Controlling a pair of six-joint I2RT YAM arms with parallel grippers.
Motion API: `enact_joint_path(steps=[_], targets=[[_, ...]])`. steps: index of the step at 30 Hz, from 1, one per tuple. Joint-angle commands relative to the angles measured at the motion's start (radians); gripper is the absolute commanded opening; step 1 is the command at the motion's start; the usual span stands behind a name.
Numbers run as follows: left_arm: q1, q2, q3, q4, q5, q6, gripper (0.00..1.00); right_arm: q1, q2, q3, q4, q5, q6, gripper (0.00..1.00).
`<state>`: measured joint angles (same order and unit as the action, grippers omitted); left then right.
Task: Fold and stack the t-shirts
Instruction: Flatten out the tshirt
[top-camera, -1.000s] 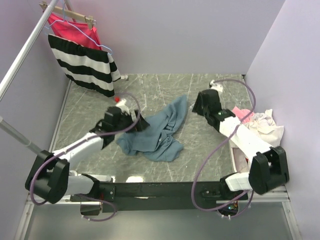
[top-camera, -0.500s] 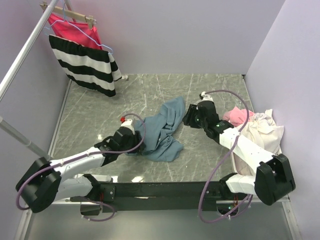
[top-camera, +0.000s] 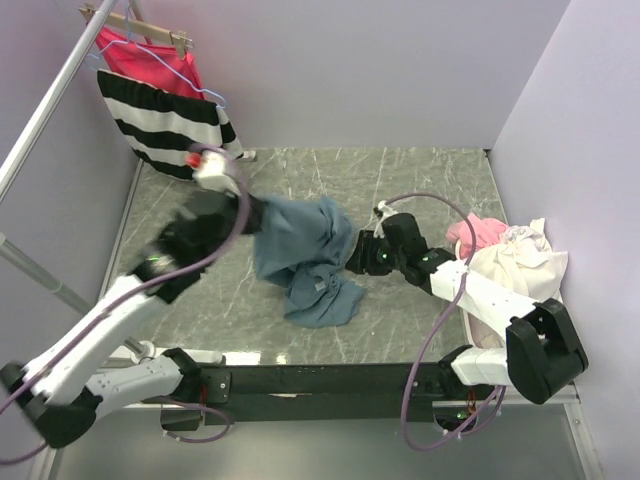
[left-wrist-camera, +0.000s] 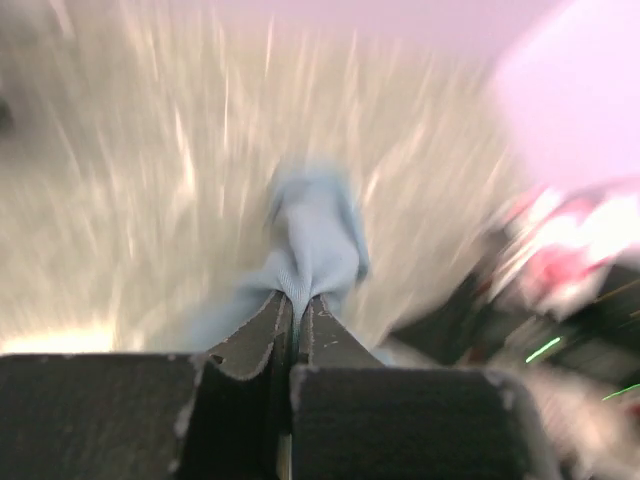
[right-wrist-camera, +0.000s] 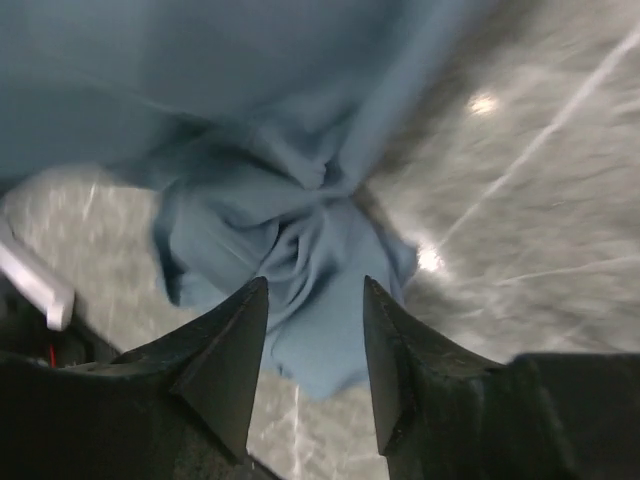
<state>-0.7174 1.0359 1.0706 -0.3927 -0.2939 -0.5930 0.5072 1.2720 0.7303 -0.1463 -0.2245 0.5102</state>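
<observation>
A slate-blue t-shirt (top-camera: 300, 250) hangs crumpled, its top edge lifted off the grey marbled table (top-camera: 420, 180) and its lower part still resting there. My left gripper (top-camera: 258, 212) is shut on that raised edge. In the blurred left wrist view the cloth (left-wrist-camera: 315, 235) is pinched between the closed fingers of the left gripper (left-wrist-camera: 297, 300). My right gripper (top-camera: 352, 255) sits low at the shirt's right side. Seen from the right wrist, the right gripper (right-wrist-camera: 315, 285) stands open just above bunched folds of the t-shirt (right-wrist-camera: 250, 120), gripping nothing.
A black-and-white striped garment (top-camera: 170, 130) and a red-pink one (top-camera: 150, 60) hang from a rack (top-camera: 50, 100) at the back left. A pile of pink and cream clothes (top-camera: 515, 255) lies at the table's right edge, by the wall.
My left gripper closed on the shirt's edge and rose toward the back left, lifting the cloth. My right gripper moved left and nearer, up to the shirt, its jaws a little narrower.
</observation>
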Motion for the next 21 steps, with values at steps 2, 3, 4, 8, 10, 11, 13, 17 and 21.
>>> enact_joint_path(steps=[2, 3, 4, 8, 10, 11, 13, 17, 21], targets=[[0.024, -0.096, 0.219, -0.167, -0.191, 0.113, 0.01, 0.068, 0.021, -0.009, -0.009, -0.072, -0.042, 0.53], [0.026, -0.1, 0.224, -0.176, -0.201, 0.117, 0.01, 0.076, 0.035, -0.008, -0.006, -0.081, -0.045, 0.53], [0.027, -0.103, 0.226, -0.185, -0.208, 0.119, 0.01, 0.099, 0.07, -0.003, -0.003, -0.088, -0.047, 0.53], [0.038, -0.122, 0.187, -0.202, -0.211, 0.11, 0.01, 0.181, 0.147, 0.037, 0.01, -0.09, -0.05, 0.56], [0.041, -0.134, 0.175, -0.21, -0.218, 0.099, 0.01, 0.218, 0.185, 0.086, 0.001, -0.078, -0.056, 0.57], [0.041, -0.138, 0.163, -0.213, -0.221, 0.096, 0.01, 0.258, 0.196, 0.102, -0.002, -0.076, -0.058, 0.57], [0.044, -0.154, 0.152, -0.219, -0.221, 0.093, 0.01, 0.299, 0.222, 0.152, -0.01, -0.07, -0.056, 0.57], [0.047, -0.175, 0.123, -0.23, -0.225, 0.082, 0.01, 0.387, 0.251, 0.208, -0.001, -0.05, -0.059, 0.61], [0.047, -0.194, 0.092, -0.236, -0.226, 0.068, 0.01, 0.422, 0.332, 0.274, 0.008, -0.038, -0.09, 0.61]])
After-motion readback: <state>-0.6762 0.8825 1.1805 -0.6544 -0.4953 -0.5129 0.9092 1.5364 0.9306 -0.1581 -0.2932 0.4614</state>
